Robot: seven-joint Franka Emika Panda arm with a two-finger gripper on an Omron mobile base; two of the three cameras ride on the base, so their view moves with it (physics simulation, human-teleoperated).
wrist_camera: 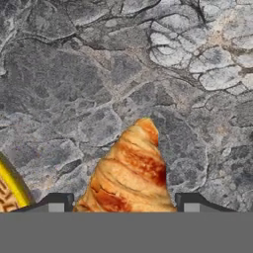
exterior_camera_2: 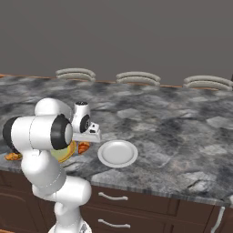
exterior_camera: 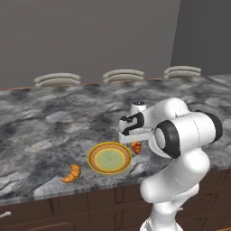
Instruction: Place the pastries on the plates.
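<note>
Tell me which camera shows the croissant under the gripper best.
The hand view: the croissant looms large between the open gripper's tips, ridges clear, on the counter. The left base view shows it small beside the yellow-rimmed plate; the right base view shows a sliver under the hand.

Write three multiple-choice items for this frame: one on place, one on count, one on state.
1. Where is the croissant left of the yellow-rimmed plate?
A. On the bare counter
B. On the white plate
C. In a drawer

2. How many plates are there?
A. One
B. Two
C. Four

3. What lies between the tool fingertips?
A. A spoon
B. Nothing
C. The other croissant

Answers: 1 A, it rests on marble; 2 B, yellow-rimmed and white; 3 C, the hand view shows the pastry between the tips.
</note>
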